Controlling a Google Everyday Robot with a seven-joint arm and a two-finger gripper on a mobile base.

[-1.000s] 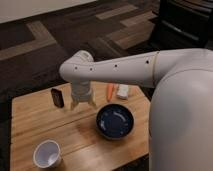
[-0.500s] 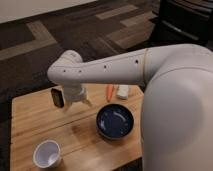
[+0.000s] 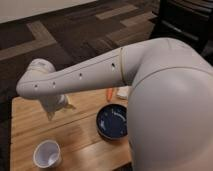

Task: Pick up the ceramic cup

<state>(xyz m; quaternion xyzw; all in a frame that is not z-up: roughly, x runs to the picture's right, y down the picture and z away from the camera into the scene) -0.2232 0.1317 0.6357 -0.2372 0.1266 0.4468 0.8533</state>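
The ceramic cup [image 3: 47, 152], small, white and handleless, stands upright at the front left of the wooden table [image 3: 80, 137]. My white arm reaches from the right across the table to the left. My gripper [image 3: 56, 109] hangs below the wrist over the back left of the table, well behind and above the cup and clear of it. It holds nothing that I can see.
A wide dark blue bowl [image 3: 112, 121] sits right of centre. An orange object [image 3: 109, 93] and a white one [image 3: 122, 92] lie at the table's back, partly behind my arm. My arm's bulk covers the table's right side. Dark patterned carpet surrounds the table.
My arm has swung left and nearer the camera, and the gripper has moved left with it. The dark can at the back left is now hidden behind the arm. The cup has not moved.
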